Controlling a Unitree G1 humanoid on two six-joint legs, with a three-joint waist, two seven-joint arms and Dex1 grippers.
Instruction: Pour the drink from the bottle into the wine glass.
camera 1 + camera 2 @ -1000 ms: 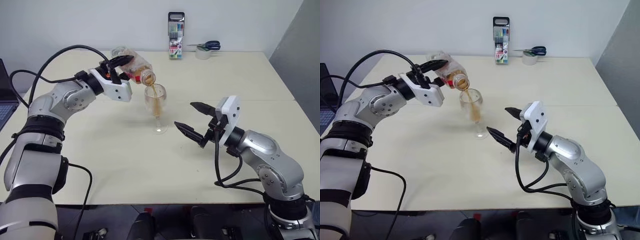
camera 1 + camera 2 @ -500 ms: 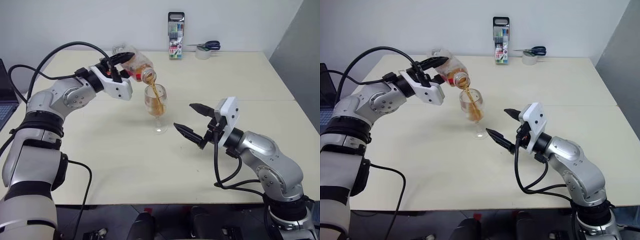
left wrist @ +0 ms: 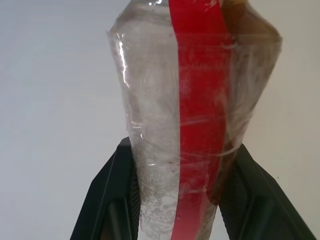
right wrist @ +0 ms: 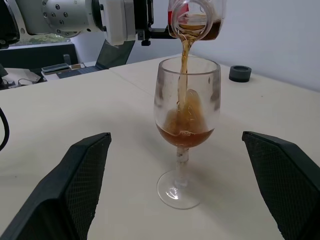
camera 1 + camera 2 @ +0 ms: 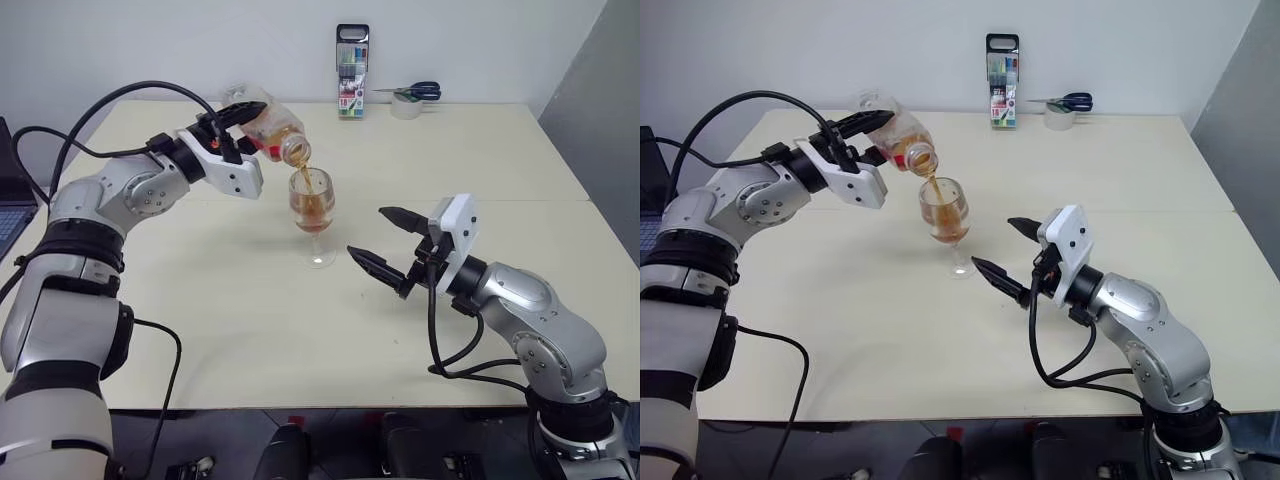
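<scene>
Pouring: our left gripper [image 5: 232,122] clamps the bottle [image 5: 268,130], tilted mouth-down above the wine glass [image 5: 314,212] | drink [image 4: 183,131] streams into the bowl | glass stands mid-table [image 5: 250,320] | our right gripper [image 5: 385,238] is spread wide beside it, holding nothing.

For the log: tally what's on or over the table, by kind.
Bottle: 1
Wine glass: 1
Pen case: 1
Scissors: 1
Tape roll: 1
Dark cap: 1
Total: 6
</scene>
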